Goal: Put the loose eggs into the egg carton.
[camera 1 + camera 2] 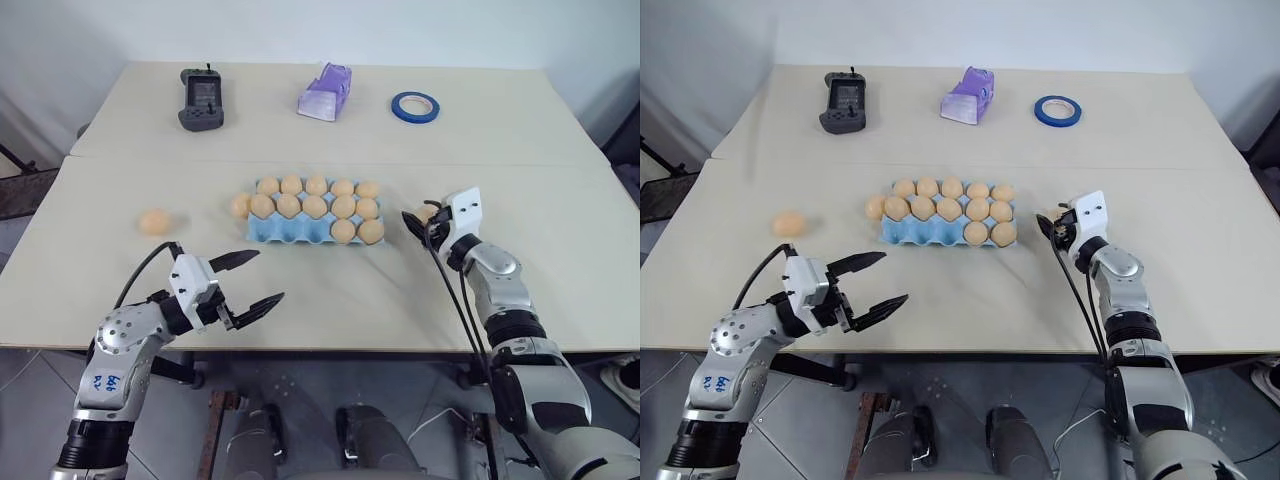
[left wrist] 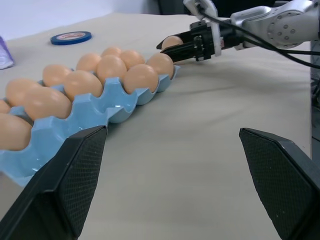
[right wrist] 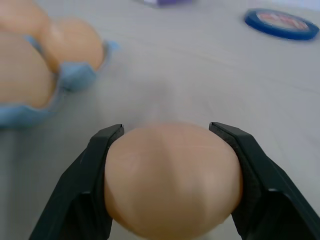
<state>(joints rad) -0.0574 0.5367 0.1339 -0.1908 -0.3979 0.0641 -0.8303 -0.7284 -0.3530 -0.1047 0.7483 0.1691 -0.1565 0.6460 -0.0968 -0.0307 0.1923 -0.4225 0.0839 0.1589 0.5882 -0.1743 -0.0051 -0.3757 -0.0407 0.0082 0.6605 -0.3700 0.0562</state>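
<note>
The right gripper (image 3: 170,145) clamps a tan egg (image 3: 172,180) between its two black fingers just right of the light blue egg carton (image 1: 290,231) on the pale table (image 1: 330,290). The right wrist view shows the egg filling the gap from pad to pad; from the head cameras it is only a sliver of tan behind the white wrist housing. The left gripper (image 1: 254,277) hangs over the table's near edge with its jaws spread wide and holding nothing. One loose egg (image 1: 154,221) lies well left of the carton; another (image 1: 239,205) sits against the carton's left end. A black handheld controller (image 1: 201,99), a pale purple plastic piece (image 1: 326,92) and a blue tape roll (image 1: 415,106) line the far side.
</note>
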